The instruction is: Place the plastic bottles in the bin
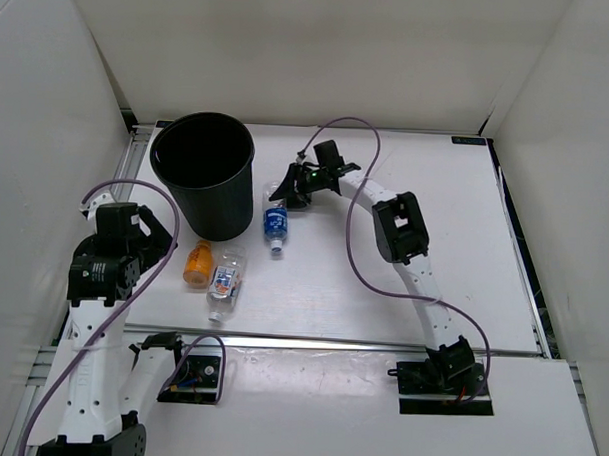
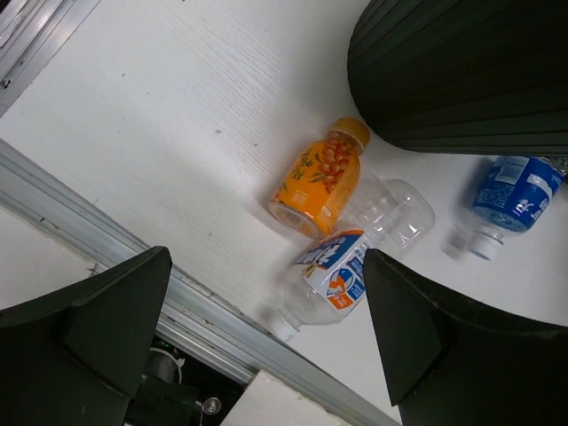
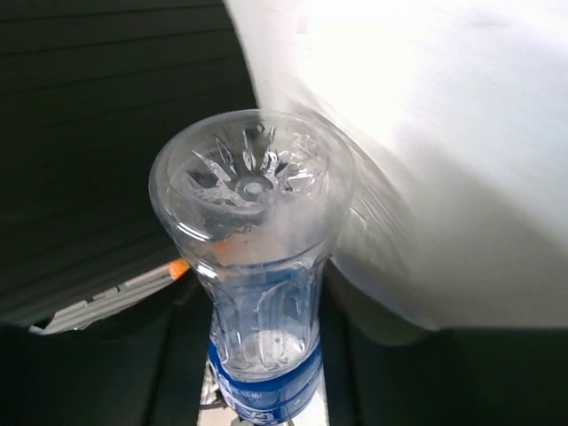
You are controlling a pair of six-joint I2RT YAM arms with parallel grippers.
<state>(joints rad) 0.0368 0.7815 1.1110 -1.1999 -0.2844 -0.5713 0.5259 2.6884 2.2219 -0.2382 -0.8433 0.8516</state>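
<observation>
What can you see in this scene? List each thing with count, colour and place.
bin: one, black, far left part of the table.
blue-label bottle: one, clear, lying right of the bin.
orange bottle: one, orange, lying on the bin's near side.
white-blue-red label bottle: one, clear, lying beside the orange bottle.
table: one, white, under everything.
left gripper: one, black, open above the two near bottles.
right gripper: one, black, shut on the blue-label bottle.

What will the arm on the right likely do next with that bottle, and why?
Probably lift it straight up. The right hand looks closed around the blue-label bottle, which lies on the table beside the bin, and the bin's rim stands well above it.
</observation>
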